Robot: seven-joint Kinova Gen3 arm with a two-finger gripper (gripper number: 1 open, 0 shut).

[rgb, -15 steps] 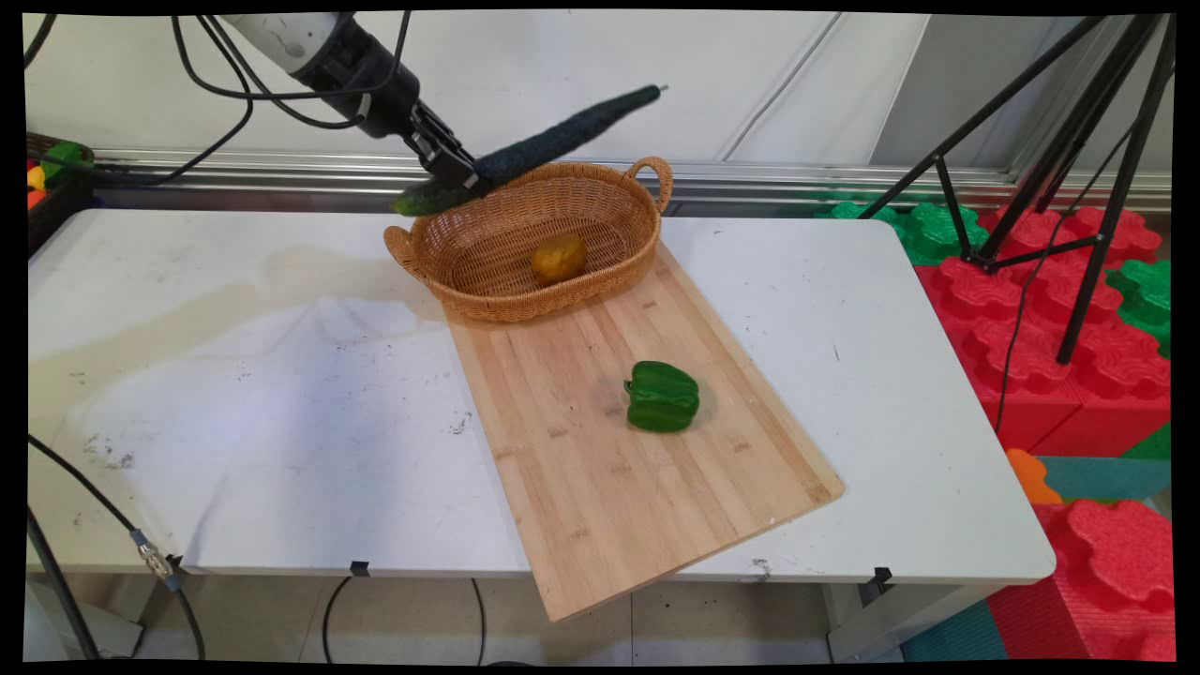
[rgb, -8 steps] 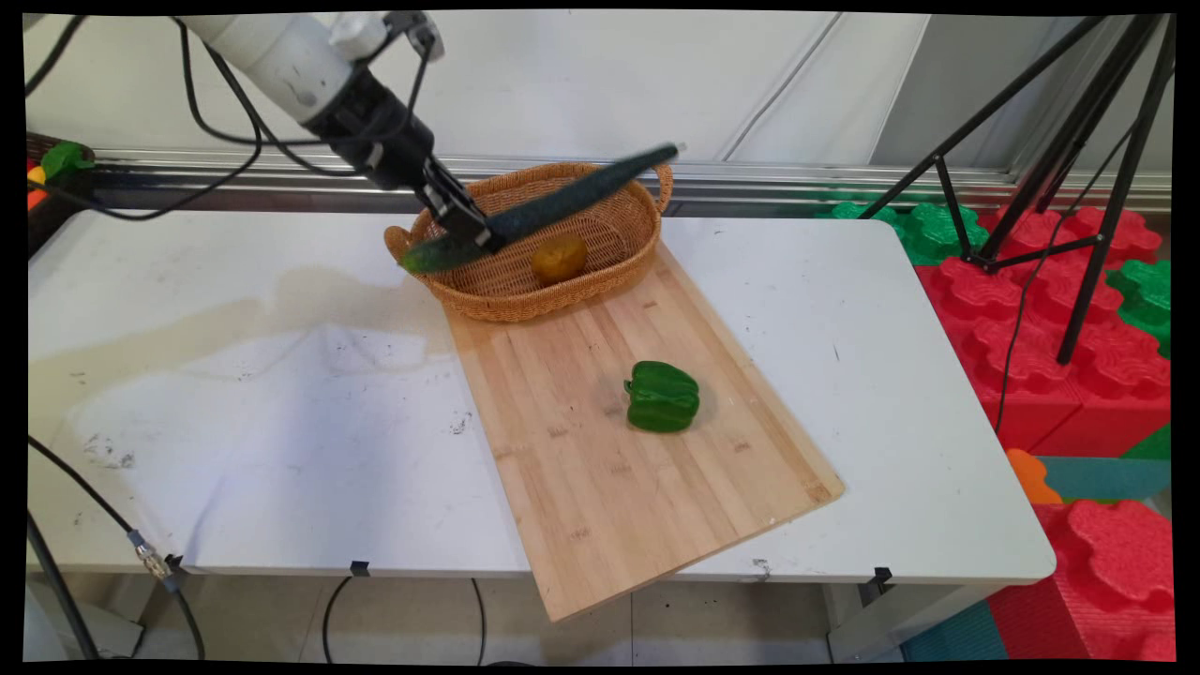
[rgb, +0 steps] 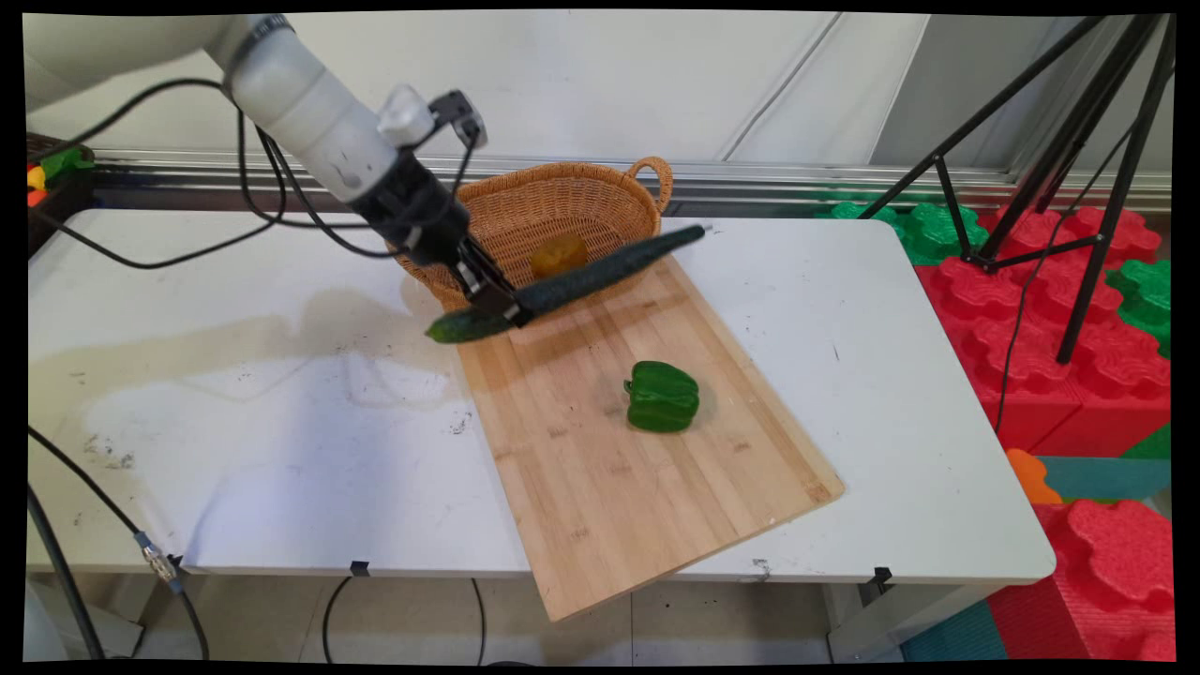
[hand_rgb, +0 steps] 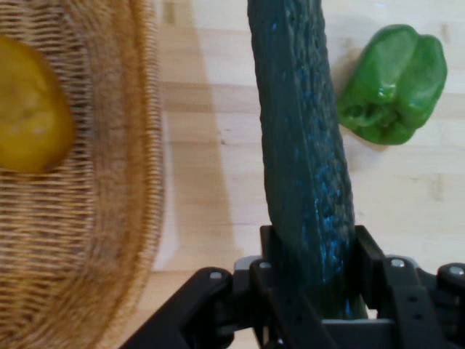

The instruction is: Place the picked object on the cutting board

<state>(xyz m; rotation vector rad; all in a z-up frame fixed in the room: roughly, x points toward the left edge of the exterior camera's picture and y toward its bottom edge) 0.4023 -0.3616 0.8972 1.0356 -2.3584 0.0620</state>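
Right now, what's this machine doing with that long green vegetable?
The white arm's gripper is shut on a cucumber near one end, holding it in the air, tilted, above the wooden cutting board just in front of the wicker basket. A yellow fruit lies in the basket, and a green bell pepper sits on the board, apart from the cucumber.
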